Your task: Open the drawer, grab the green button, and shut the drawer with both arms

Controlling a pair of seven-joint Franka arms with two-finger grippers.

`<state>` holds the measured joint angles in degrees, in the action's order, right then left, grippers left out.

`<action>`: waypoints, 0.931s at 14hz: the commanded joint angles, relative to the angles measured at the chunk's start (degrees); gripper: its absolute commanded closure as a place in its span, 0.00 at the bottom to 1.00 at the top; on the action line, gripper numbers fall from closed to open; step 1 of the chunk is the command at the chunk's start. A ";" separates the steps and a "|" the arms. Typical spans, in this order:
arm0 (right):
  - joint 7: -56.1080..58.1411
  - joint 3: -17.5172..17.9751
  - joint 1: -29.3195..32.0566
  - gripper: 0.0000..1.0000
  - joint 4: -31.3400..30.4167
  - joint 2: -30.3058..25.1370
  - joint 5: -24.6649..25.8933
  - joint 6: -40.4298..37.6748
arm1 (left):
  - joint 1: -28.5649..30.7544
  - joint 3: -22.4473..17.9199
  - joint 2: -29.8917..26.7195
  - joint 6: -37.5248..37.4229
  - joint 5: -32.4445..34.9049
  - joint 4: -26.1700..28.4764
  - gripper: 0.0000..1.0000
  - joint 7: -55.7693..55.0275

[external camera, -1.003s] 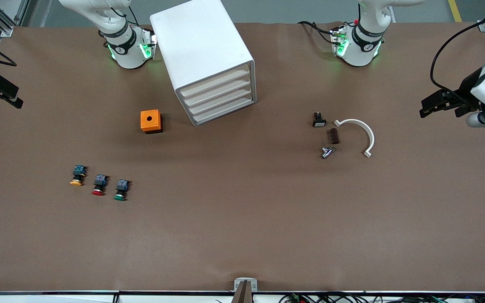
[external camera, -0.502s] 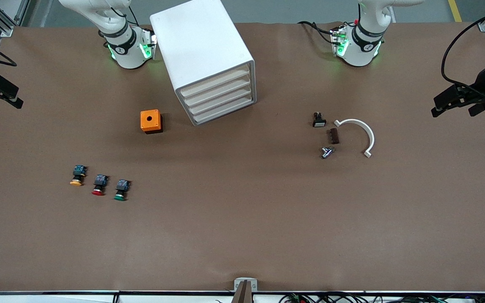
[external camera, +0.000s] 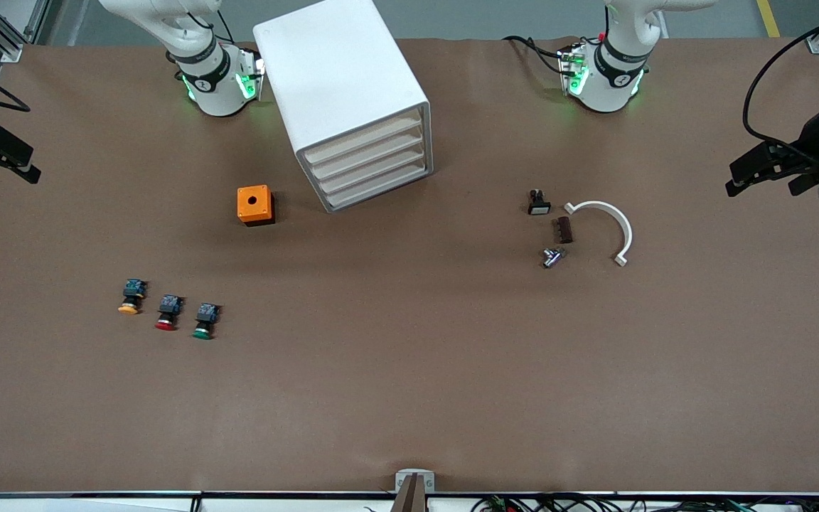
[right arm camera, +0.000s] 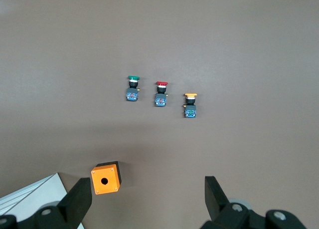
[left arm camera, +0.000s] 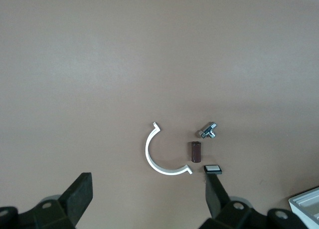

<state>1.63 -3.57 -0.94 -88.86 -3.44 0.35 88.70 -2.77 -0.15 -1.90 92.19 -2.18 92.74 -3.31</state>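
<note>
Drawer (external camera: 375, 168) shut in cabinet (external camera: 342, 92); green button (external camera: 204, 321) on table (external camera: 409, 370).

No readable text, label, brand, number or sign anywhere in these views. Small dark marks on the collars of the arm bases (external camera: 217, 82), too small to make out.
</note>
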 commanded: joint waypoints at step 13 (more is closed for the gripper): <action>-0.22 -0.30 -0.64 0.00 -0.97 -0.07 0.61 0.77 | -0.13 0.77 0.41 -0.78 1.12 -0.80 0.00 0.50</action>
<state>1.62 -3.68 -1.25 -89.61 -3.32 0.35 89.18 -2.95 0.23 -1.71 92.15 -2.18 92.74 -3.31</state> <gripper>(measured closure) 0.000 0.000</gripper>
